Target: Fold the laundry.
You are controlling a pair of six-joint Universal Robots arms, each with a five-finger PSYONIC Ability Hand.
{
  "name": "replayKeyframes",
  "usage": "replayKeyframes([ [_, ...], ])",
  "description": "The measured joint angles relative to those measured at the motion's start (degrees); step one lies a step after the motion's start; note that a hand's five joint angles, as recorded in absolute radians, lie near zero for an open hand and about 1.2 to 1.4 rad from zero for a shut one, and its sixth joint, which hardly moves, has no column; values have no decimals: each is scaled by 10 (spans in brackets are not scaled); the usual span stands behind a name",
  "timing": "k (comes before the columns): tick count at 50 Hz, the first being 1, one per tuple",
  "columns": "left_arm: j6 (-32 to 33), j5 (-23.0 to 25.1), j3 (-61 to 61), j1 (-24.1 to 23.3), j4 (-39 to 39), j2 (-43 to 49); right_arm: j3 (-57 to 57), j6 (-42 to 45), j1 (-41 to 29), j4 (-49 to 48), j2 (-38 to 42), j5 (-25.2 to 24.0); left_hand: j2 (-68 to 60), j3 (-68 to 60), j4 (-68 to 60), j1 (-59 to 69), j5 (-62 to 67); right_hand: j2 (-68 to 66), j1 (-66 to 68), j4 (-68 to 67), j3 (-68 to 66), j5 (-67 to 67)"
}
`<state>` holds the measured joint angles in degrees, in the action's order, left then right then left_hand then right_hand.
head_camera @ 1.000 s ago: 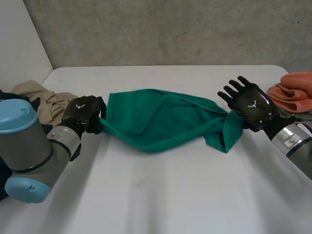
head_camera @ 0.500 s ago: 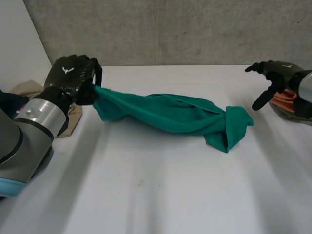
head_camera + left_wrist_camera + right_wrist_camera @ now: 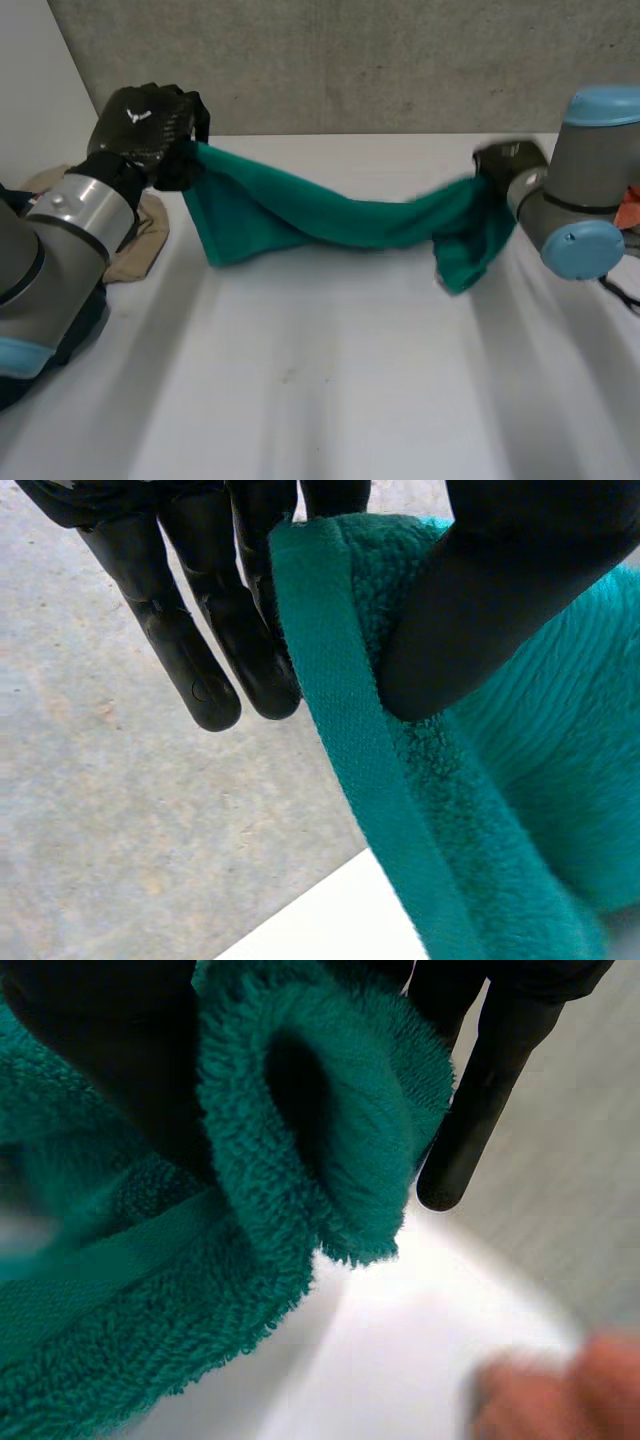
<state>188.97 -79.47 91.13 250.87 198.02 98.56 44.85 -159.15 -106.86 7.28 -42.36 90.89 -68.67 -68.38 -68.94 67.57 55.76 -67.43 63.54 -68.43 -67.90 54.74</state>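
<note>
Concrete wall (image 3: 350,60) behind, white table (image 3: 330,380) across the frame. Your green towel (image 3: 340,215) hangs mid-frame, held up by both ends, presumably to spread it for folding. Left hand (image 3: 148,125), upper left, pinches one end; right hand (image 3: 505,160), upper right, clasps the other.

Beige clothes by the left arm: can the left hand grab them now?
Probably not yet. The left hand is busy pinching an end of the green towel, though the beige clothes lie right beside its arm.

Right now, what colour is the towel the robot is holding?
The towel is plain teal green, with no pattern. The left wrist view shows it best.
</note>
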Motion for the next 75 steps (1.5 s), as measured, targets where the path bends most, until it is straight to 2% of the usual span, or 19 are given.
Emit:
replayKeyframes([
  [3,5,-9,-32,11,17,20,30,4,-2,-131,-45,-3,-1,0,0,0,0,0,0,-1,0,0],
  [4,8,-24,-62,19,34,35,58,4,-1,-243,-77,-10,-1,0,0,0,0,0,0,-1,0,0],
  [5,8,-31,-76,22,41,40,68,4,-1,-281,-87,-14,-1,-1,0,0,0,0,0,-1,0,0],
  [8,6,-80,-156,42,85,66,130,0,4,-513,-139,-40,-1,-1,0,0,0,0,0,-1,0,0],
  [11,-5,-114,-212,55,109,78,170,-9,12,-635,-162,-64,-1,-1,0,0,0,0,0,-2,0,4],
  [15,-38,-122,-248,61,103,84,205,-37,25,-682,-172,-97,-1,-1,0,0,0,0,0,-2,0,13],
  [19,-69,-101,-223,59,69,82,232,-73,40,-648,-166,-126,-1,-1,0,0,0,0,0,-2,-1,16],
  [26,-78,-67,-68,51,34,79,311,-103,80,-557,-143,-197,-1,-1,0,0,0,0,0,-3,-4,16],
  [33,-41,-58,83,47,54,80,408,-46,121,-484,-130,-264,-1,-1,0,0,0,0,0,-4,-4,16],
  [35,-29,-52,122,46,61,78,438,-6,135,-452,-133,-286,-1,-1,0,0,0,7,-2,7,4,13],
  [36,-21,-45,148,46,65,74,454,25,145,-425,-139,-299,-1,-1,0,0,0,63,-24,63,66,-26],
  [40,-12,-25,189,43,69,56,473,81,167,-340,-166,-321,-1,-1,0,0,0,404,-364,400,398,-372],
  [43,-10,-13,205,42,67,38,468,97,178,-270,-189,-324,-1,-1,0,0,0,473,-439,488,471,-460],
  [47,-10,-1,220,40,58,7,432,93,195,-151,-224,-314,-1,-1,0,0,0,538,-494,546,545,-519],
  [52,-10,2,227,40,47,-18,369,57,211,-30,-248,-293,-1,-1,0,0,0,542,-496,551,550,-518],
  [55,-10,3,227,39,36,-32,302,5,217,69,-257,-268,-1,-1,0,0,0,542,-496,551,550,-518],
  [59,-7,1,226,39,27,-40,241,-45,210,137,-257,-238,-1,-1,0,0,0,542,-496,551,550,-518],
  [67,10,-1,224,39,23,-47,197,-94,159,145,-245,-165,-1,-1,0,0,0,542,-496,551,550,-518],
  [75,18,-2,224,39,25,-56,234,-142,102,121,-221,-86,-1,-1,0,0,0,542,-496,551,550,-518],
])
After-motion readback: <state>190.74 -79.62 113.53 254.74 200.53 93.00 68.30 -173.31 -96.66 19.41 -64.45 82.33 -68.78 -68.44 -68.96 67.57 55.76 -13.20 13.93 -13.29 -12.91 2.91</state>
